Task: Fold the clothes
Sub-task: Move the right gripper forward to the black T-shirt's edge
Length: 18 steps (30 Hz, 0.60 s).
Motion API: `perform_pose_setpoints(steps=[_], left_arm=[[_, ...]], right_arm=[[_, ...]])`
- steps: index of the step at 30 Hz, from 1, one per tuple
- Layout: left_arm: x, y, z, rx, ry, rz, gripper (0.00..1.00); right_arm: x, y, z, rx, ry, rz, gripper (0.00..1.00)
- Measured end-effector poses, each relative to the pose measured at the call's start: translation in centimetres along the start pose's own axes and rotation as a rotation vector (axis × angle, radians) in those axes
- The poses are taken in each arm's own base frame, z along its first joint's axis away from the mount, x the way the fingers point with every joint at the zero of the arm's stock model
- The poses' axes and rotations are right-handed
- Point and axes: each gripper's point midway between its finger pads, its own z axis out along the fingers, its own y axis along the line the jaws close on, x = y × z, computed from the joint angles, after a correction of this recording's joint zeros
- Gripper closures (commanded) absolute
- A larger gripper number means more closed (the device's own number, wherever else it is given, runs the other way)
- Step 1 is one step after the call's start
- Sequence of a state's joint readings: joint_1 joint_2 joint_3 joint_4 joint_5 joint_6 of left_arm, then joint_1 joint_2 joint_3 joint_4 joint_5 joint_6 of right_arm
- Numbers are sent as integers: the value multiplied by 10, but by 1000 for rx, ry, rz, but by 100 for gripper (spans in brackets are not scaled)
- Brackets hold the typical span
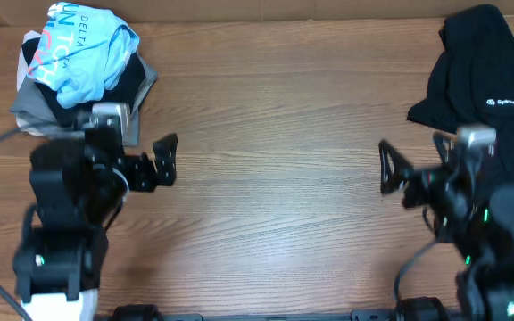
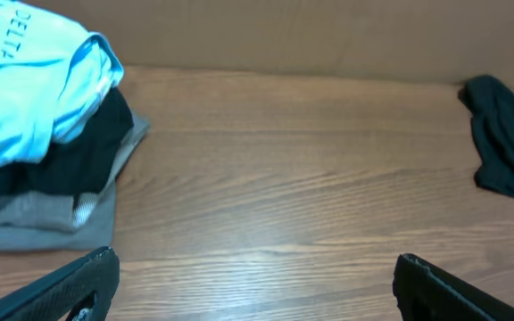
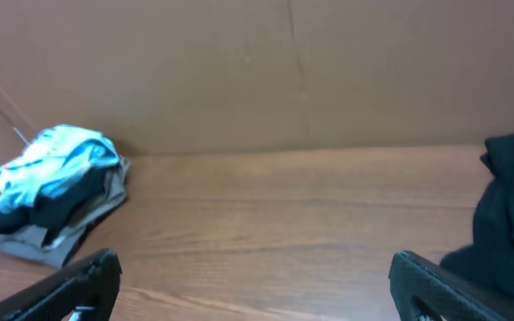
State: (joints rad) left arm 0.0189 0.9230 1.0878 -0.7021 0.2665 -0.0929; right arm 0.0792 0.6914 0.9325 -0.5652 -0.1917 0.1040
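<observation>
At the table's far right corner we see the black shirt (image 1: 476, 71), plain save for a small white logo. At the far left corner we note a light blue shirt (image 1: 83, 49) lettered in white and pink, lying over a black garment (image 2: 70, 152) and a grey garment (image 1: 34, 114). The table (image 1: 275, 107) shows brown wood grain.

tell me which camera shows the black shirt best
The overhead view. It shows most of the black shirt, lying mostly flat at far right with its white logo visible. The left wrist view catches only a dark corner at its right edge; the right wrist view a cut-off part, no logo.
</observation>
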Motion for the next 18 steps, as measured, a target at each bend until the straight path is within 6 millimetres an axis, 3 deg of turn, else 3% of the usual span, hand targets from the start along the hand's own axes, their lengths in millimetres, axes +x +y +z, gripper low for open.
perform_pose_setpoints(steps=[4, 7, 8, 13, 18], left_arm=[[-13, 0, 8, 0, 62, 33, 0], [-13, 3, 19, 2, 122, 50, 0], [-12, 4, 23, 3, 142, 53, 0], [6, 14, 57, 4, 272, 51, 0], [32, 27, 94, 6, 394, 44, 0]], right_arm=[[-14, -5, 31, 26, 136, 30, 0], [-11, -13, 66, 54, 278, 60, 0], [-11, -14, 69, 55, 285, 62, 0], [-1, -27, 120, 77, 407, 87, 0], [29, -41, 155, 98, 489, 103, 0]])
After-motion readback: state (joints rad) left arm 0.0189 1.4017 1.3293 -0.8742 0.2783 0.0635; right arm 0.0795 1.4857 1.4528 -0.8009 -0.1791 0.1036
